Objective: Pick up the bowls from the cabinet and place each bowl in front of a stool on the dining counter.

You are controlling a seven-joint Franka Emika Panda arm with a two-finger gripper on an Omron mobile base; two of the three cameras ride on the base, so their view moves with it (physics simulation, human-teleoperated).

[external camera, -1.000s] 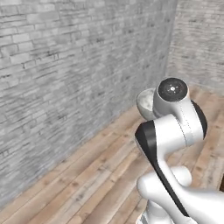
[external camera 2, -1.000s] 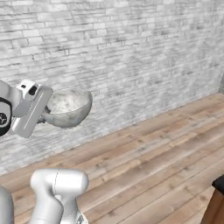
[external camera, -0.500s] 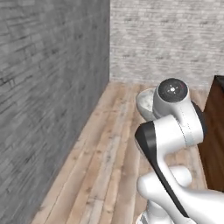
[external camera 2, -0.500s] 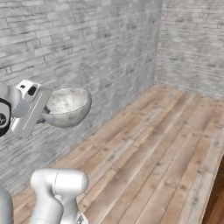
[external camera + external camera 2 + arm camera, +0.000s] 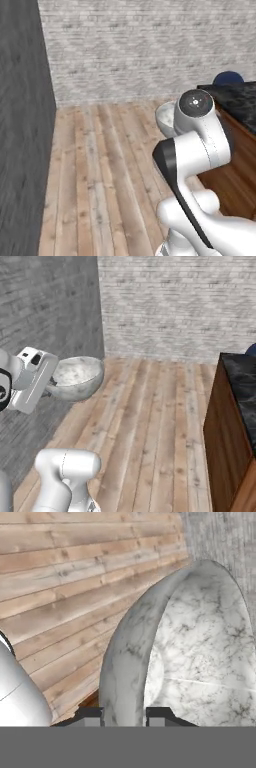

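While the base faces bare plank floor, the gripper point(image 5: 124, 714) carries the mottled grey-white marble bowl point(image 5: 75, 376).
Its jaws pinch the bowl's rim narrowly; the black marble dining counter point(image 5: 244, 387) with a navy-blue stool point(image 5: 228, 78) lies off to the bowl's right.

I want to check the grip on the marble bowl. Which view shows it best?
The hand view: the gripper straddles the marble bowl rim, one fingertip each side. The right base view shows the bowl whole, carried upright; in the left base view the arm hides most of it.
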